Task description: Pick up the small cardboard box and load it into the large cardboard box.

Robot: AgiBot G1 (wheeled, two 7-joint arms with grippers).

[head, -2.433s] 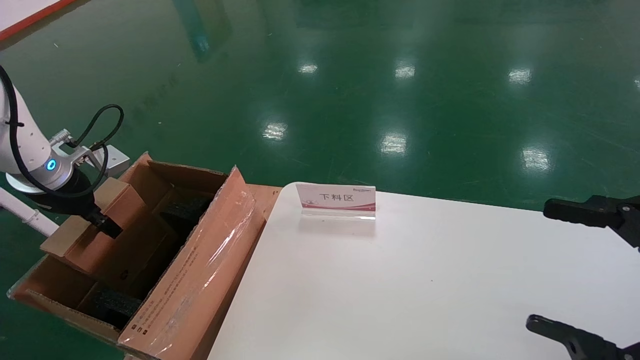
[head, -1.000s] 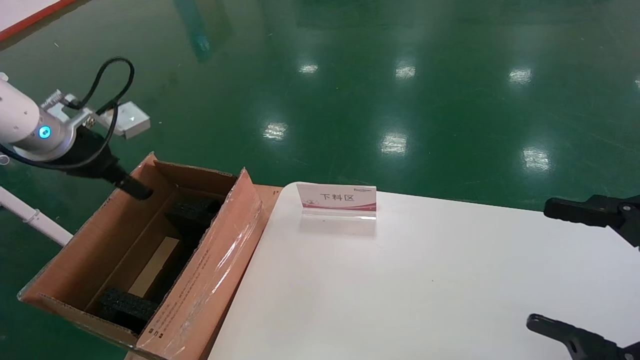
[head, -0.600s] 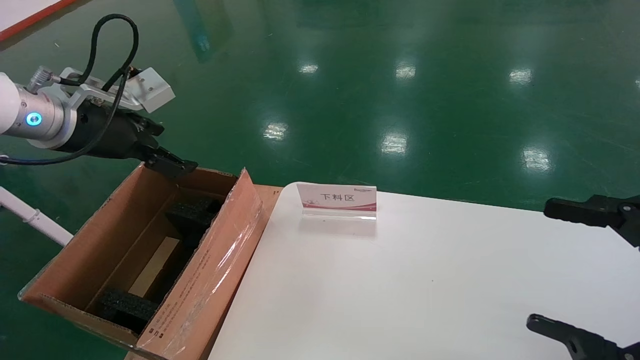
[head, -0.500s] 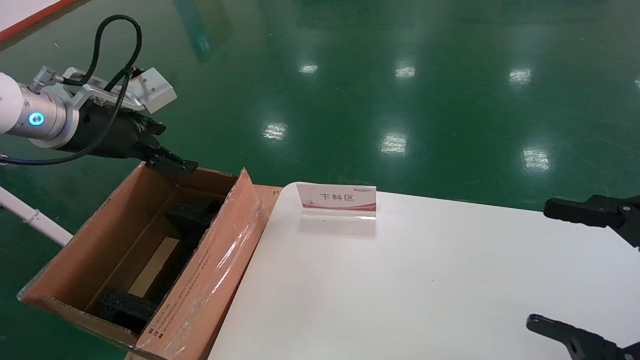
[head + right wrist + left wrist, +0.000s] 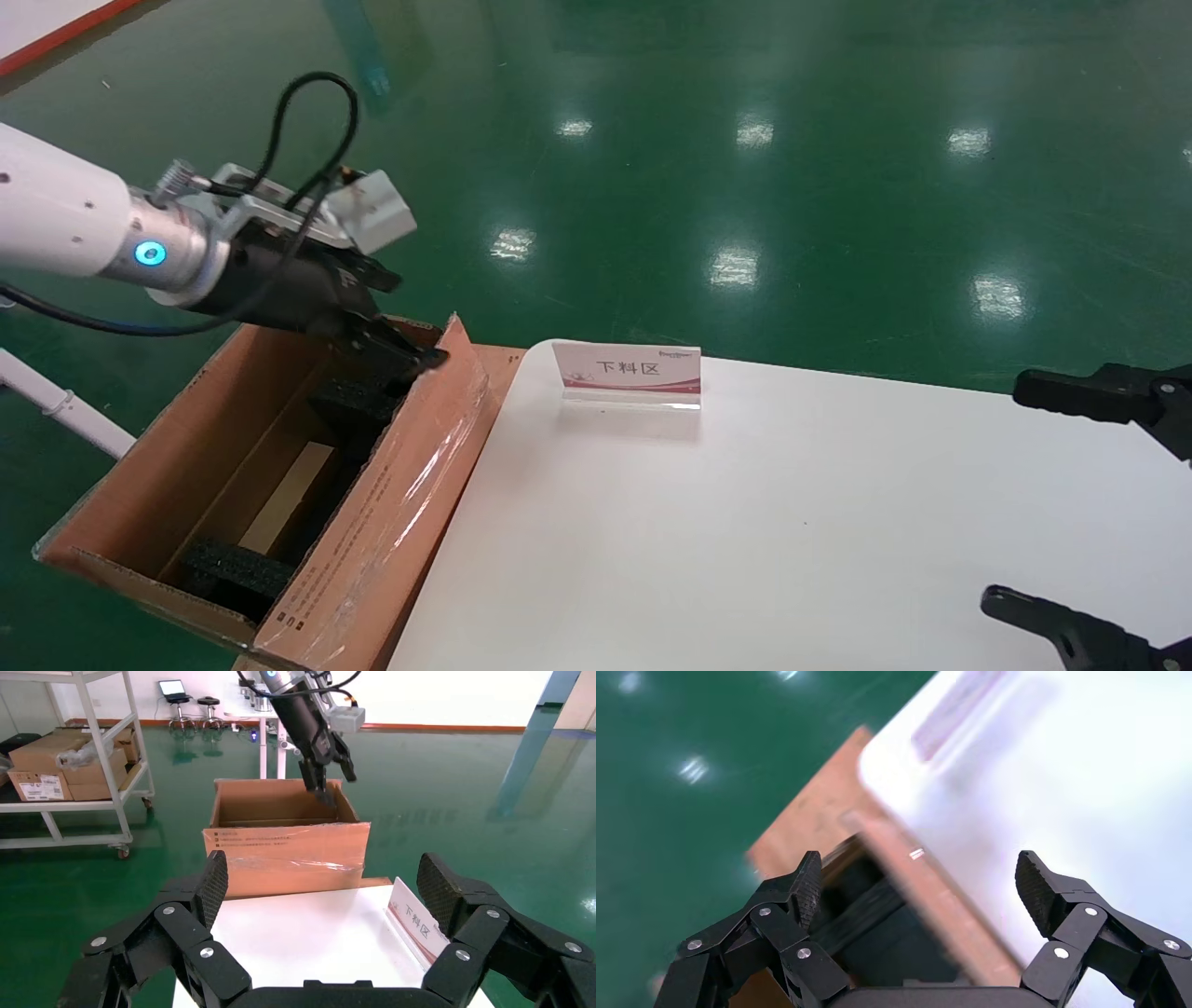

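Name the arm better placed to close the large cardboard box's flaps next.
Left, probably. The left gripper hangs open over the large cardboard box at its far end; the right gripper sits open across the white table.

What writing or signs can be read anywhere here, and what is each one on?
"下料区": on the small sign stand at the far edge of the white table; a small logo in its upper corner is too small to read.
Black print and small symbols along the taped side of the large cardboard box: too small to read.
Labels on the cartons on the shelf in the right wrist view: unreadable.
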